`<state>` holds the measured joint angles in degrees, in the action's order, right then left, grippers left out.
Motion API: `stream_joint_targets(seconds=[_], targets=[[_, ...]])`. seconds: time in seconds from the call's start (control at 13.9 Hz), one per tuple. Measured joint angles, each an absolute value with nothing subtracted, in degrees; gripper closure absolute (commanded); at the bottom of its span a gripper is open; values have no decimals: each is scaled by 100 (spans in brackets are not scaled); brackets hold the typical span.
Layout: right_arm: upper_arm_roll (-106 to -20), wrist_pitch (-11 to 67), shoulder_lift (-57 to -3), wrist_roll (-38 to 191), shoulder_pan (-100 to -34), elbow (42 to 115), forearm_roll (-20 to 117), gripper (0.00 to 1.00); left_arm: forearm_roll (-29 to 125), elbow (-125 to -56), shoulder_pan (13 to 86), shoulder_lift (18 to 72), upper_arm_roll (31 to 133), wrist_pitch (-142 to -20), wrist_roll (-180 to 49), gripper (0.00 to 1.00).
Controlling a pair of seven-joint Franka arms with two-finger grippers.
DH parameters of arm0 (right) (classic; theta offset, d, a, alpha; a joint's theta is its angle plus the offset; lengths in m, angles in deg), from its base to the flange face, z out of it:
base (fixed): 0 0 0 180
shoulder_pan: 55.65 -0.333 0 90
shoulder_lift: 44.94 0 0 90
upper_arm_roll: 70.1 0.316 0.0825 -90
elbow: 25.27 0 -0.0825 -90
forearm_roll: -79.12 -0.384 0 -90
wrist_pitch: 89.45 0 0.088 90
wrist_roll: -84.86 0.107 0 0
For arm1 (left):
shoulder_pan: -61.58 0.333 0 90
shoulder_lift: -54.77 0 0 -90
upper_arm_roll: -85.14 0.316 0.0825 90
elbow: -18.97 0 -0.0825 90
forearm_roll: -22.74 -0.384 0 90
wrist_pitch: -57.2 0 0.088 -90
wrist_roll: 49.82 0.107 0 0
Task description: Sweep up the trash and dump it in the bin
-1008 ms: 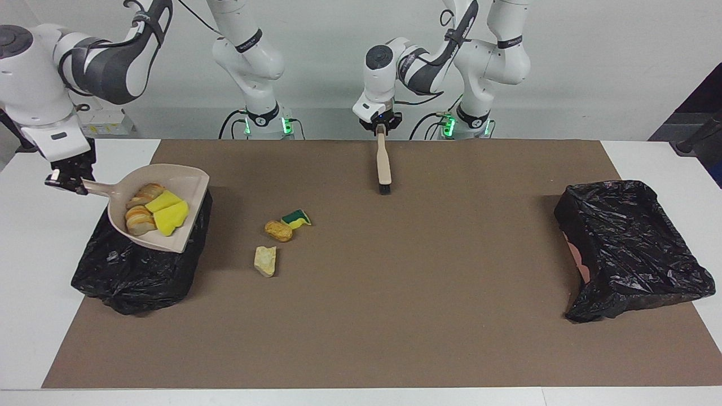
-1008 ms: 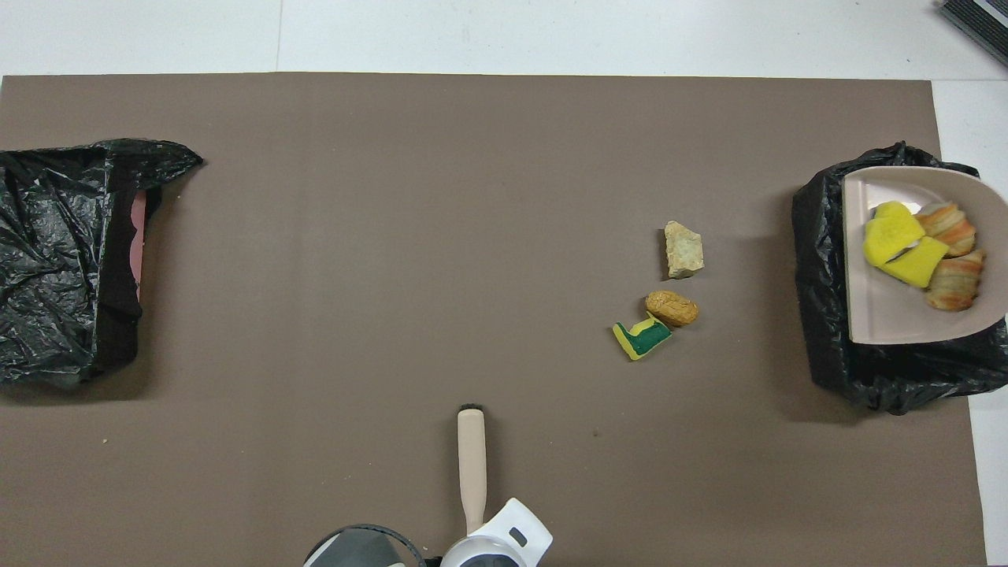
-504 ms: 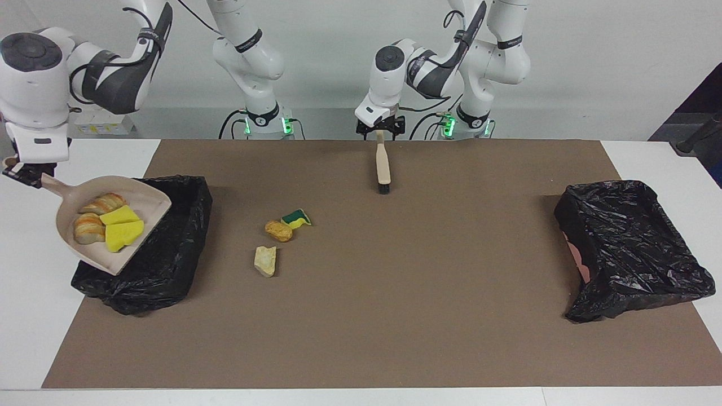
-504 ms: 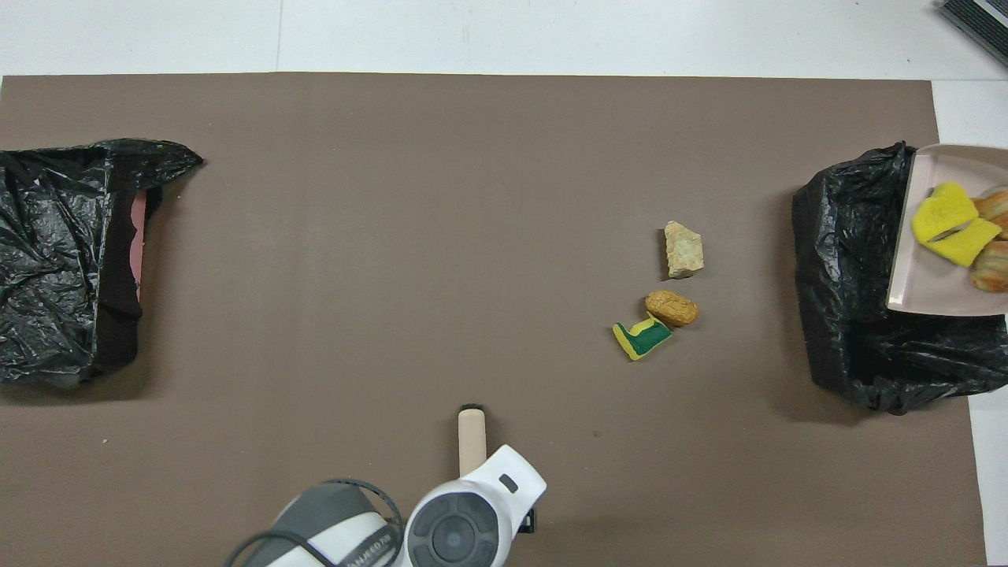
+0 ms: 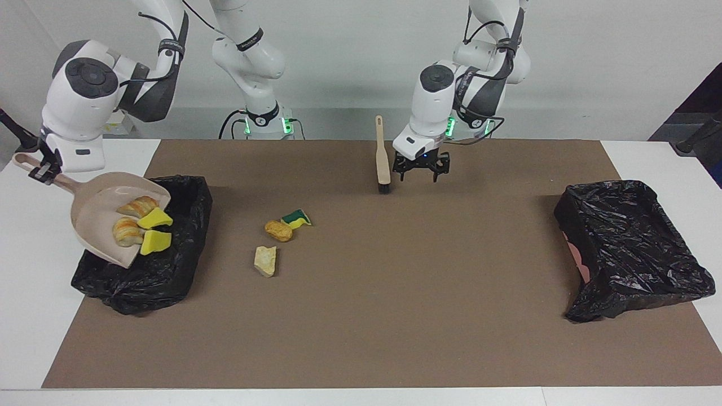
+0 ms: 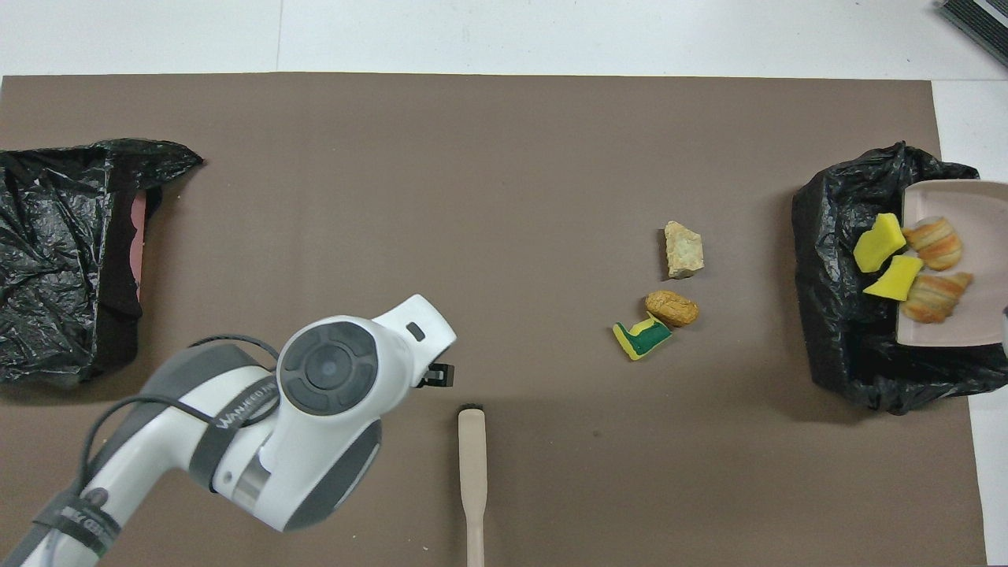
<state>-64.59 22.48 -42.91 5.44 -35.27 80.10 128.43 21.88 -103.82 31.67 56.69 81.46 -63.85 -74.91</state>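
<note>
Facing view: right gripper, fingers clamped on the dustpan handle, tips trash over the bin at frame left; scraps could spill outside. Left gripper, fingers spread, hangs beside the brush.

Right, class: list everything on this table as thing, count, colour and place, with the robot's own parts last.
Mat: one, brown, covering the table.
Bins: two, black-lined, one at each end.
Dustpan: one, beige, tilted over the right arm's bin.
Scraps in dustpan: four, two yellow, two golden-brown.
Scraps on mat: three, green-and-yellow, golden-brown, pale beige, near that bin.
Brush: one, beige, lying mid-table near the robots.
Right pincer: shut on dustpan handle.
Left pincer: open, beside the brush.
</note>
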Motion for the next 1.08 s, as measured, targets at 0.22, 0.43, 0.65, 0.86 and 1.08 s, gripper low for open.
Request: stream_joint_targets(seconds=[0.22,0.43,0.65,0.86,1.08], targets=[[-6423,2328,-4491,286,-3535,8184,12984,100,2177,-9866,3780,5697,8375,-6337,-6368,0],[-6342,2335,-4586,72,-3560,8161,13145,100,2177,-9104,4395,5730,8395,-5707,-5506,0],[-6305,2334,-4812,-213,-3573,8113,13158,100,2177,-8268,4787,5797,8408,-4737,-4981,0],[-6279,2295,-4997,-305,-3573,8050,13122,100,2178,-7624,4937,5856,8418,-4036,-4787,0],[-6060,2018,-5037,-305,-3577,8050,12563,100,2187,-7411,5065,5849,8422,-3857,-4625,0]])
